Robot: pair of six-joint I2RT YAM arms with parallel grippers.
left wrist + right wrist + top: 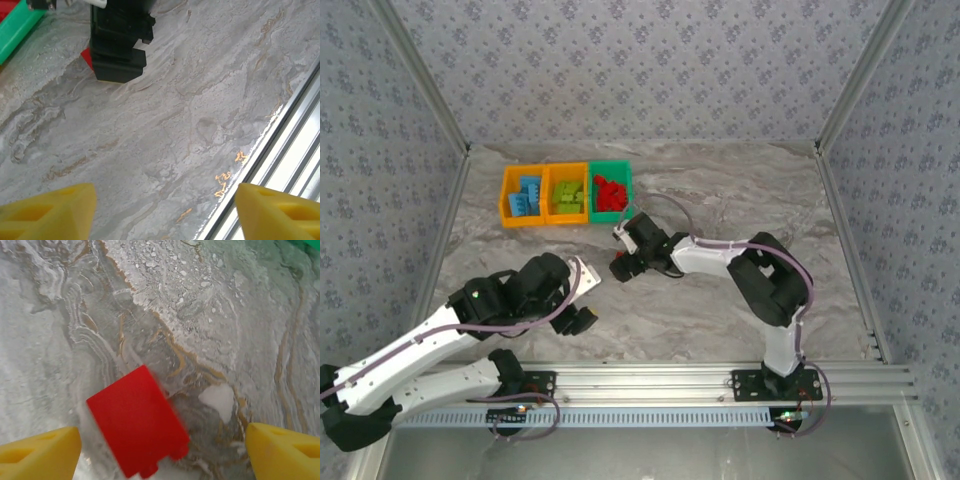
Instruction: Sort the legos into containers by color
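1. Right gripper (162, 440): jaws spread, holding nothing; yellow fingertips (42, 452) sit in the lower corners of the wrist view with the red brick (137, 425) on the table (225, 315) between them.
2. Key relation: brick is off-centre, close to the frame-left finger and well apart from the frame-right one; its long axis runs top to bottom of the frame, tilted toward lower right, so the jaws would close roughly across the short side but skewed.
3. Judgement: next move needs a small shift toward frame-left plus a slight wrist twist, then descend and close; without it the near finger may nudge or spin the brick.
4. Left gripper (165, 210): also spread and empty; still moving, left of centre in the top view. Its camera sees the right gripper's black body at upper left with a red corner of the brick (86, 56) beside it; the right arm is clearly the nearer one.
5. Destination: green bin (610, 166), already holding reds, just up-frame of the right gripper (620, 266) in the top view; the orange bins (542, 222) to its left hold blues and greens.
6. Progress, as a guess: near the end; this is the one loose brick I can see on the table.
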